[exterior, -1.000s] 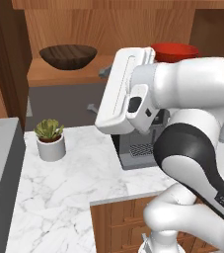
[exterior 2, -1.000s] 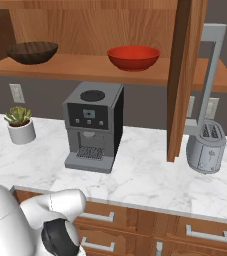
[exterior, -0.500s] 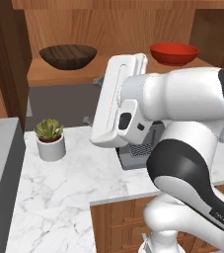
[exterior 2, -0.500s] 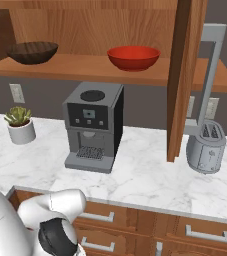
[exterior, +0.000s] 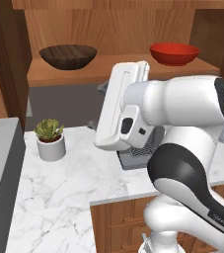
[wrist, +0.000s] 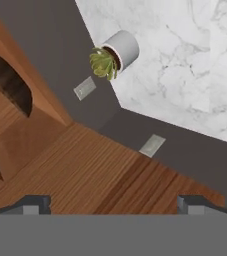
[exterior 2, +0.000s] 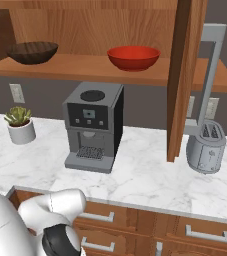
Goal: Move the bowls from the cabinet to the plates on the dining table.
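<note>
Over the last second the arm had moved lower in the left base view, uncovering the red bowl [exterior: 174,53] that it had partly hidden; the bowls themselves had not shifted.

Nothing of the task looked done. Both bowls sat on the open cabinet's [exterior 2: 184,75] shelf, the brown bowl [exterior: 67,56] at upper left of the left base view, the red one at upper right. No plates or dining table could be seen.

In the hand view the tool [wrist: 113,204] had its tips spread wide at the bottom edge, holding nothing. It faced wooden cabinet surfaces, with the brown bowl's [wrist: 7,82] dark shape at the left edge of the frame, well apart from the tips. A plant pot [wrist: 114,54] stood on the bench [wrist: 185,65] at the top of that view.
</note>
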Robot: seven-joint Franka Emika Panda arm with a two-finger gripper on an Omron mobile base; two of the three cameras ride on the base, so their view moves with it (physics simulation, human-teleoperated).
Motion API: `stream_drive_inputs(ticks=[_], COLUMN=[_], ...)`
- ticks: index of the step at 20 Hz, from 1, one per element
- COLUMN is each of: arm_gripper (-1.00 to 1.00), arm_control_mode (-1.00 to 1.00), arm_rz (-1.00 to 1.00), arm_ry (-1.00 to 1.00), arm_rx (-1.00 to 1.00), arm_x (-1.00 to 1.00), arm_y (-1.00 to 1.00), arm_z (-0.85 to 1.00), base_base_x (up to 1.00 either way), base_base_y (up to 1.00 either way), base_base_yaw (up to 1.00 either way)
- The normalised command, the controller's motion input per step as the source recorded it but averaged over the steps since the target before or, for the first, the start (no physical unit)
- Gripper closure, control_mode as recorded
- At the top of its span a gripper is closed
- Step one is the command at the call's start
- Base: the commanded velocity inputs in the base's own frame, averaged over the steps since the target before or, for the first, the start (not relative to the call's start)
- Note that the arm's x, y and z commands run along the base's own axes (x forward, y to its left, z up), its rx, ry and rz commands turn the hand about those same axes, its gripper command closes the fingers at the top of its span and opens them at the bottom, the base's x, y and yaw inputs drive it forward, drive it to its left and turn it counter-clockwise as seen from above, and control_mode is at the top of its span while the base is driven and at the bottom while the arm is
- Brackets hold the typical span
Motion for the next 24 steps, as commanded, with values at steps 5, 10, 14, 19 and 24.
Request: stream_drive_inputs(ticks=[5, 10, 14, 19, 24], arm_gripper=[-1.0, -1.0, -1.0, -1.0, -1.0], arm_control_mode=[-1.0, -1.0, -1.0, -1.0, -1.0], arm_rz=[0.04, 0.04, 0.04, 0.02, 0.0], arm_ry=[-0.22, -0.24, -0.23, -0.21, -0.17], arm_rx=[-0.12, -0.14, -0.15, -0.14, -0.17], arm_x=[0.16, 0.15, 0.19, 0.24, 0.3], arm_y=[-0.25, -0.18, -0.15, -0.17, -0.16], arm_z=[0.0, -0.04, -0.08, -0.03, 0.0], base_base_x=[0.0, 0.0, 0.0, 0.0, 0.0], base_base_y=[0.0, 0.0, 0.0, 0.0, 0.0], base_base_yaw=[0.0, 0.0, 0.0, 0.0, 0.0])
